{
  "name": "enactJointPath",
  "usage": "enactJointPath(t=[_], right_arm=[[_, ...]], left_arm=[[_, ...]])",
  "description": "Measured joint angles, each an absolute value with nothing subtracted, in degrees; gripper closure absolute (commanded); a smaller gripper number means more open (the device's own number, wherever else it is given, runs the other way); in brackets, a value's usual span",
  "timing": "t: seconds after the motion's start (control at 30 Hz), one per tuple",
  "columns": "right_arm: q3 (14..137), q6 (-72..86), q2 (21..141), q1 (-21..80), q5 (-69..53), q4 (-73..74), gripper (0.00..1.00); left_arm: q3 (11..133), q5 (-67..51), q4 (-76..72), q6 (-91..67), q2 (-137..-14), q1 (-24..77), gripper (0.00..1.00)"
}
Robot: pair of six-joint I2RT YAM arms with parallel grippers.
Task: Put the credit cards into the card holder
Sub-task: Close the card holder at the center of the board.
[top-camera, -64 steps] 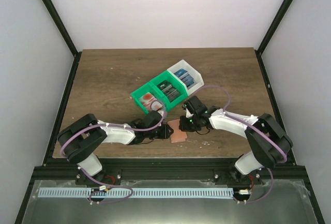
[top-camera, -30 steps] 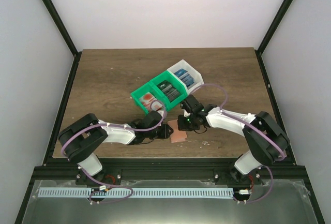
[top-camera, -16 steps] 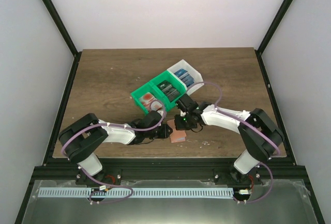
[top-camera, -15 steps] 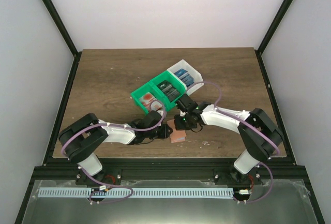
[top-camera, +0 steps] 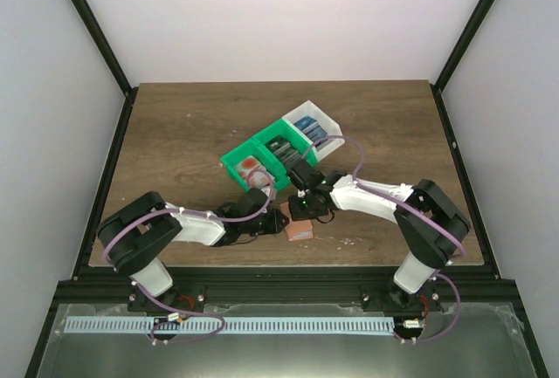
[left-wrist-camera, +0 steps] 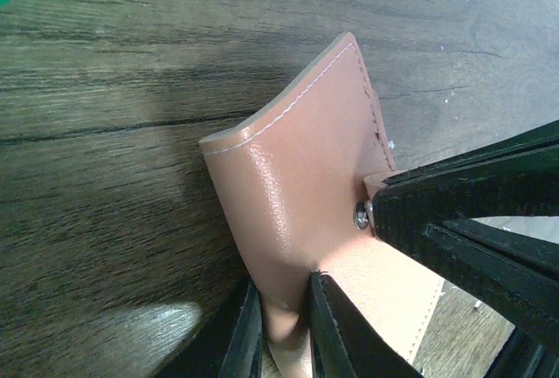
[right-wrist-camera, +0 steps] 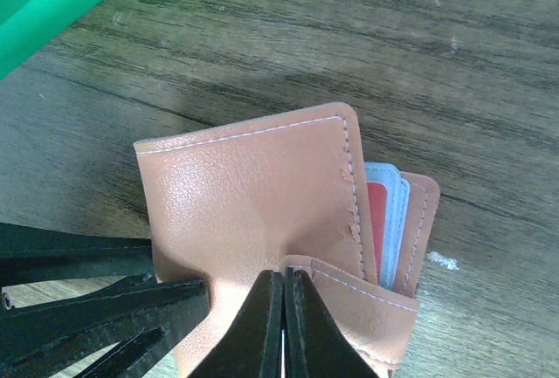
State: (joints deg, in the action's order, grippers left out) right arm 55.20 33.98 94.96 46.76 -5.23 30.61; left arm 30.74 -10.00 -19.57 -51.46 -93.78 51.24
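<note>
The salmon card holder [top-camera: 300,231] lies on the table in front of the bins, folded nearly closed. In the right wrist view a red card [right-wrist-camera: 378,218] and a pale blue card [right-wrist-camera: 397,221] stick out of the card holder [right-wrist-camera: 253,195]. My left gripper [left-wrist-camera: 281,326] is closing on the folded spine of the card holder [left-wrist-camera: 297,177]; in the top view it [top-camera: 278,223] is at the holder's left. My right gripper [right-wrist-camera: 284,308] is shut on the holder's snap tab [right-wrist-camera: 367,304]; in the top view it [top-camera: 301,209] is just behind the holder.
A green two-part bin [top-camera: 229,164] holds red-and-white cards [top-camera: 251,167] and dark cards [top-camera: 281,151]. A white bin [top-camera: 332,125] joined to it holds blue cards [top-camera: 307,127]. Both stand just behind the grippers. Black frame posts edge the table.
My right gripper has moved left and forward over the card holder, carrying the flap. The holder has stayed nearly folded. The left arm has barely moved.
</note>
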Motion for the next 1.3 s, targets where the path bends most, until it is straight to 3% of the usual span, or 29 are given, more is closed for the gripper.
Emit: enactJointPath(t=[1.3], right_arm=[[58.24, 37.26, 98.5, 48.21, -3.84, 33.63, 1.0]], left_arm=[[28.97, -14.61, -24.6, -53.95, -95.0, 49.28, 0.84]])
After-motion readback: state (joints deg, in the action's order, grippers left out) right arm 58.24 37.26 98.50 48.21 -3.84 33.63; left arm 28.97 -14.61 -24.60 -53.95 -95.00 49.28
